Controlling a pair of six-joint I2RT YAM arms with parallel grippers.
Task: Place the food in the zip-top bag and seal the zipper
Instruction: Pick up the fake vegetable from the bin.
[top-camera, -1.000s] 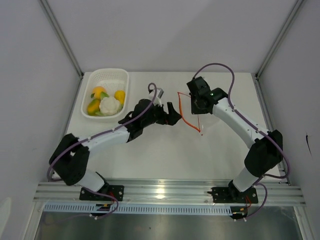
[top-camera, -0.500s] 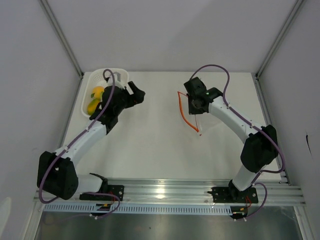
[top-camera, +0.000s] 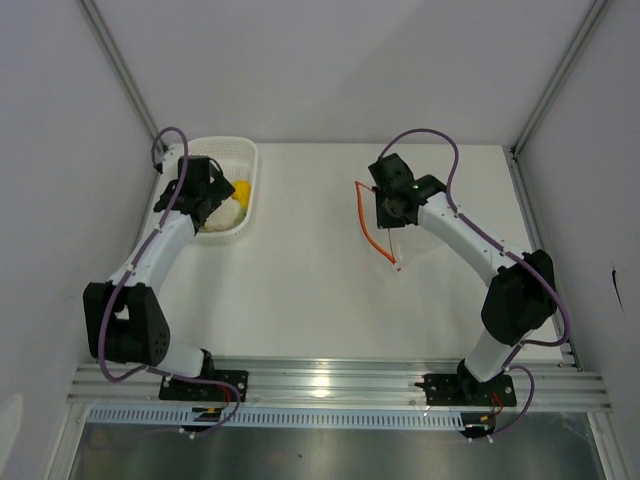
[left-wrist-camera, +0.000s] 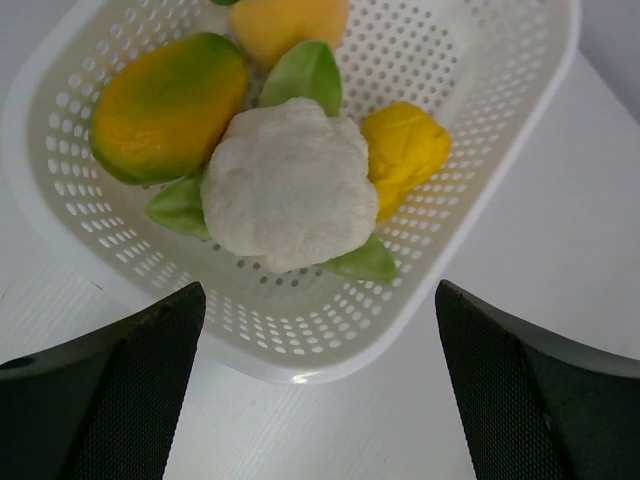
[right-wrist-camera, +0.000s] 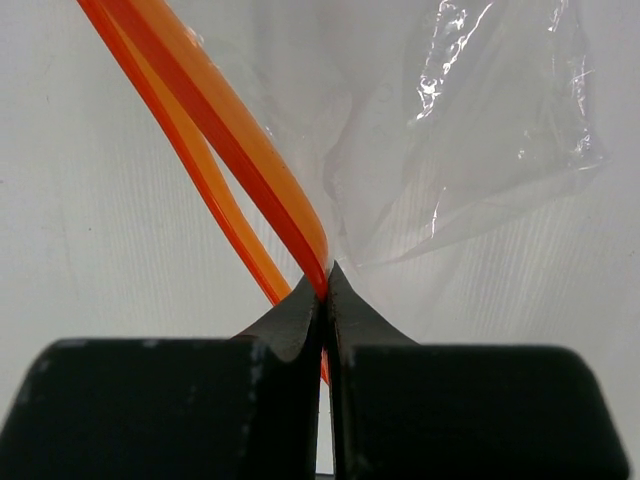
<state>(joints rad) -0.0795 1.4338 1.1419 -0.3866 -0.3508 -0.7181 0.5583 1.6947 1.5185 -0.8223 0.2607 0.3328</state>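
White table (top-camera: 310, 290) filled the middle of the top view, with pale walls (top-camera: 330, 60) around it on three sides. On this table the left arm (top-camera: 150, 260) reached to the far left corner, and the right arm (top-camera: 470, 245) bent toward the far middle.

A white perforated basket (left-wrist-camera: 300, 370) stood in the far left corner, and all the food lay inside it. The left gripper (left-wrist-camera: 318, 300) hovered just over the near rim of the basket with its jaws spread wide, and nothing was between them.

The zip-top bag (right-wrist-camera: 480, 130), clear and crinkly, was well apart from the basket, at the right arm. The right gripper (right-wrist-camera: 325, 285) was closed tightly on the zipper (right-wrist-camera: 230, 120), so the tips pinched the orange-red strip. Beyond the pinch the two halves of the strip stood apart. Whether the bag rested on the table, I could not tell.

In the basket the cauliflower piece (left-wrist-camera: 285, 185) with green leaves lay in the middle. The yellow-green fruit (left-wrist-camera: 170, 105) touched it on the left, the yellow fruit (left-wrist-camera: 405, 150) on the right. The orange-yellow fruit (left-wrist-camera: 290, 20) lay behind it, partly cut by the picture edge.
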